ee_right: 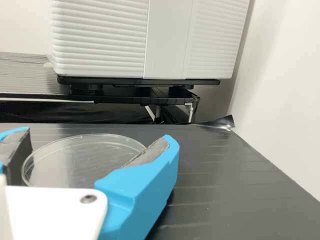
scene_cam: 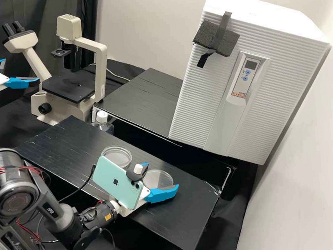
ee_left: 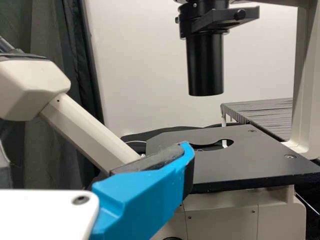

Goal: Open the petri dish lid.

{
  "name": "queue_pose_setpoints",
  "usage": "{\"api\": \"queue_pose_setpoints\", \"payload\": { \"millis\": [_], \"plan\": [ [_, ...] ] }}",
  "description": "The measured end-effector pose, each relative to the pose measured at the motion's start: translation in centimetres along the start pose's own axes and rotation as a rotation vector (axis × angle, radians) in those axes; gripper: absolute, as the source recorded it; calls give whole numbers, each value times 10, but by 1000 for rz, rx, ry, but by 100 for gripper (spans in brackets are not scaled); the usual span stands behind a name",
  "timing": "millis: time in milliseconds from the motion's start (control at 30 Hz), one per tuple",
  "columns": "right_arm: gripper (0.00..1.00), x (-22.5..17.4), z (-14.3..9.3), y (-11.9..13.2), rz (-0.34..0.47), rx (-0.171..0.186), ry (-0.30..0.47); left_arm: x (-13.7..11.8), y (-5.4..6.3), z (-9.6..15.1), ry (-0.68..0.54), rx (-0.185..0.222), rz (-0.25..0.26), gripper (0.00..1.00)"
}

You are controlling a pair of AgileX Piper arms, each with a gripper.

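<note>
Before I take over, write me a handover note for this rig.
Left gripper: open, empty, near the microscope.
Right gripper: open around one petri dish; contact unclear.
Second dish: on the black bench.
Done: right gripper positioned at the dish; can't tell whether any lid is off.
To do: check the lid; if on, probably grip and lift it.

A blue finger (ee_left: pixel 145 197) reaches in front of a microscope (ee_left: pixel 225 215) with a flat black stage (ee_left: pixel 250 162). Behind hangs a dark curtain (ee_left: pixel 40 155).
</note>
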Motion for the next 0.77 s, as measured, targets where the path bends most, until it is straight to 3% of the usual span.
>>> {"api": "queue_pose_setpoints", "payload": {
  "millis": [467,567,633,700,767],
  "plan": [
    [100,-1,-3,3,19,-3,13,0,0,0,0,0,0,100],
    [100,-3,-6,8,51,46,25,0,0,0,0,0,0,100],
    [100,-6,-7,13,62,127,47,0,0,0,0,0,0,100],
    [100,-9,-6,18,66,183,65,0,0,0,0,0,0,100],
    [100,-11,-7,20,60,218,87,0,0,0,0,0,0,100]
  ]
}}
